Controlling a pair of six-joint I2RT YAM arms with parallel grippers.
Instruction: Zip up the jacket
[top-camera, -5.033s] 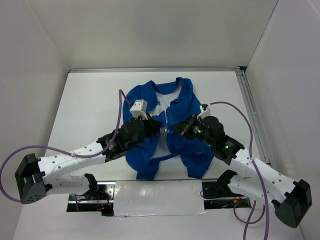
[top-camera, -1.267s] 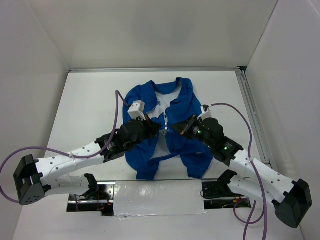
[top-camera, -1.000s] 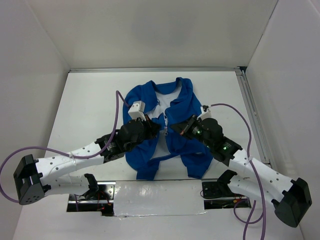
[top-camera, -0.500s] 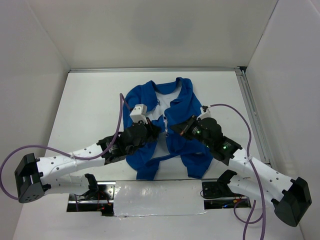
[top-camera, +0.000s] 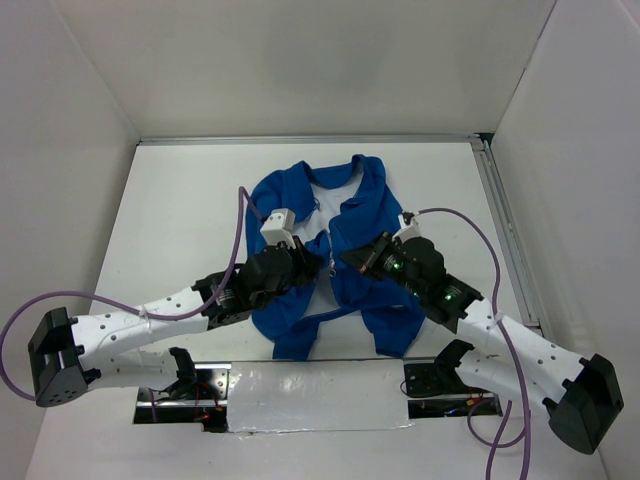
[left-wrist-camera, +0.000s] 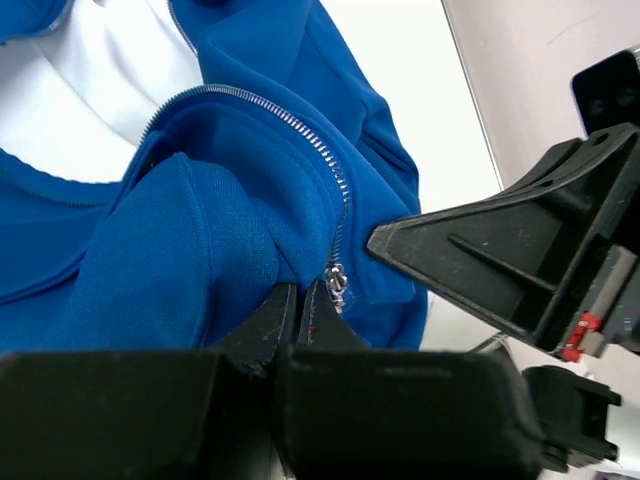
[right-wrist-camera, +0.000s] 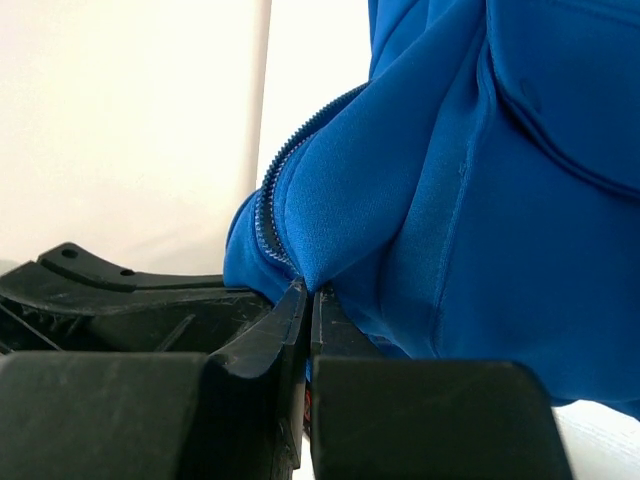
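Between tips of left pincer, jacket

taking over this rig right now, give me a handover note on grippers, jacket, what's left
Left gripper: shut on the front edge of the royal-blue soft fabric jacket, by its silver zipper slider.
Right gripper: shut on a fold of the other front edge, beside the zipper teeth.
Jacket: on the white table, collar far, front open, white lining showing.
Done: both edges gripped.
Left: join the zipper ends, pull the slider up.
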